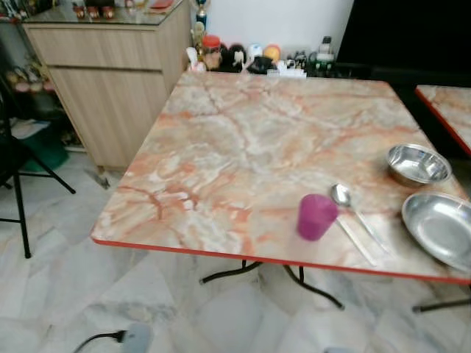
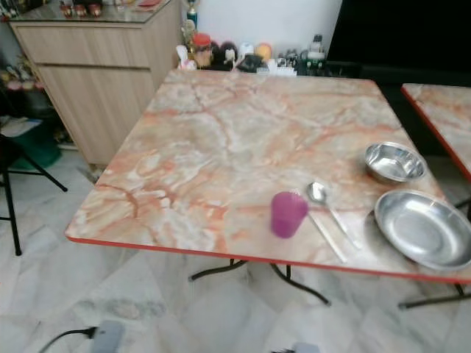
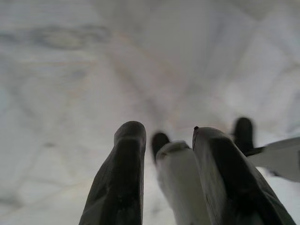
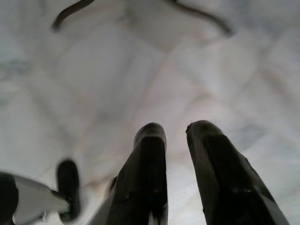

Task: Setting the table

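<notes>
On the marble-patterned table [image 1: 243, 140] with its red edge, the task's things all lie near the front right corner. Near the front edge stands a purple cup [image 1: 316, 216], upright. Just beside the cup, on its right, lies a metal spoon [image 1: 343, 197], with its bowl toward the far side of the table and its handle coming toward the front edge. A thin pale utensil [image 1: 358, 240] lies next to the spoon's handle; what kind it is I cannot tell. Further right of the cup, a flat steel plate [image 1: 441, 226] rests at the table's right edge, and behind this plate, a small steel bowl [image 1: 418, 163] sits apart from it.

Behind the table, small bottles and jars [image 1: 250, 57] stand in a row by the wall, and a wooden cabinet [image 1: 110, 77] stands at the table's far left.

Both arms hang low over the pale tiled floor [image 3: 70, 70]. The left gripper [image 3: 166, 136] has its two fingers a little apart, with nothing between them. The right gripper [image 4: 176, 129] also shows a small gap between the fingers, and it holds nothing and touches nothing.
</notes>
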Robot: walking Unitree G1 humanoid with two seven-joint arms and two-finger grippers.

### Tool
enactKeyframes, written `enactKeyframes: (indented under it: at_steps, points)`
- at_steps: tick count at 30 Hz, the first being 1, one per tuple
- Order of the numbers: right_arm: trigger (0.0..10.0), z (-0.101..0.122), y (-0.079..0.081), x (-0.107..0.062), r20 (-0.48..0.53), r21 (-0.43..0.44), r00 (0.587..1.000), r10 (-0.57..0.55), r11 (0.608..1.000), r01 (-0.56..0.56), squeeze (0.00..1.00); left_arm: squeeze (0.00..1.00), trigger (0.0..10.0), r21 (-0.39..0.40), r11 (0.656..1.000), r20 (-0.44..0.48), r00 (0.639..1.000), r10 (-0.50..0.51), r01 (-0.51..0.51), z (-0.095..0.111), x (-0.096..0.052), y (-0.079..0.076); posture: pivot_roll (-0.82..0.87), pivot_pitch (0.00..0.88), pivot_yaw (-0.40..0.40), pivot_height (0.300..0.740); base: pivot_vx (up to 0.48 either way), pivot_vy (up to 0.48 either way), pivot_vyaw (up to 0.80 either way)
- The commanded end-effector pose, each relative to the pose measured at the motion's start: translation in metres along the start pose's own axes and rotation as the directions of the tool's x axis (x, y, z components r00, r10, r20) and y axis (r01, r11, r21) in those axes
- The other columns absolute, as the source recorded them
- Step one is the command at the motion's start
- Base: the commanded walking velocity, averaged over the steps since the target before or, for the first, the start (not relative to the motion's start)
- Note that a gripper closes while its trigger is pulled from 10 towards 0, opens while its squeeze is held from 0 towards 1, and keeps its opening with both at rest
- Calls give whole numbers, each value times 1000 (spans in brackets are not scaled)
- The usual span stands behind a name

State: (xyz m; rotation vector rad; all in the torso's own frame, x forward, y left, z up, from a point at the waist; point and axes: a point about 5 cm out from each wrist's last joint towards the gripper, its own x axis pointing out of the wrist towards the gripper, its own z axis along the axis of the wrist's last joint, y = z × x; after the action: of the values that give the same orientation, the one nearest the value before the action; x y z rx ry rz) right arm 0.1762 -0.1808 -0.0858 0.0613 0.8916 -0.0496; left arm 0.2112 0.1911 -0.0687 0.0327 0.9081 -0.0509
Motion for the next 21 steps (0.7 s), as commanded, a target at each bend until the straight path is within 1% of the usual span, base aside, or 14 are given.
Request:
enactKeyframes:
  at_steps: [1, 13, 16, 21]
  points:
    - [10000, -9, 8, -1, -28, 19, 999, 17, 1000, -17, 0, 0, 10000, 6, 1000, -33, 999, 23, -23, -9, -3, 9, 8, 107, -21, 740, 0, -480, 0]
    - [10000, -7, 8, -1, -25, 23, 1000, 17, 1000, -17, 0, 0, 10000, 4, 1000, -32, 999, 25, -24, -9, -2, 8, 7, 106, -23, 740, 0, -480, 0]
    - [10000, -7, 8, -1, -22, 28, 1000, 18, 999, -18, 0, 0, 10000, -2, 1000, -34, 999, 27, -28, -9, -2, 8, 6, 105, -24, 740, 0, 0, -704]
    - [10000, -6, 9, -1, -16, 18, 1000, 20, 1000, -20, 0, 0, 10000, -3, 1000, -35, 999, 28, -28, -9, -3, 8, 7, 105, -24, 740, 0, 0, 0]
